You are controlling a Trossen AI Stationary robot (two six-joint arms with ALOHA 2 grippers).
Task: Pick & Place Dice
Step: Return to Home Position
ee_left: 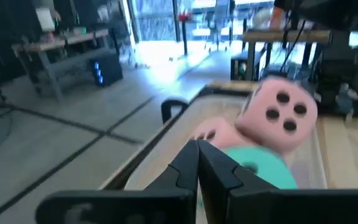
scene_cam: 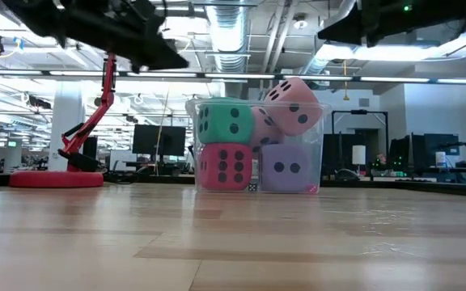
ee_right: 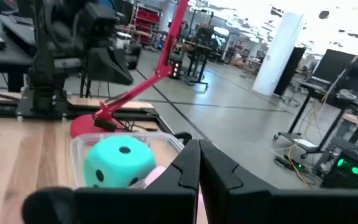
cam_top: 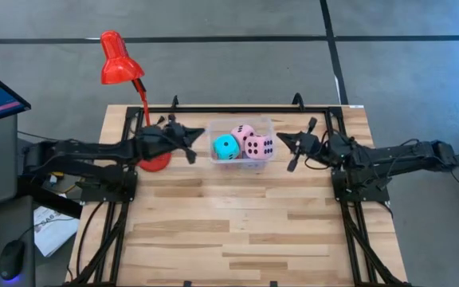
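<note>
Squishy foam dice (cam_top: 226, 147) are piled in a clear plastic bin (cam_top: 253, 119) on the wooden table (cam_top: 237, 215). It sits between the left gripper (ee_left: 197, 149) and right gripper (ee_right: 199, 149), both pinched closed on nothing.

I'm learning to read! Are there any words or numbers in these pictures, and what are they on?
No words or numbers can be read here.
Paper lying left of the table: it has print, but it is too small to read.
Dice in the clear bin: dark pips only, no numerals.
</note>
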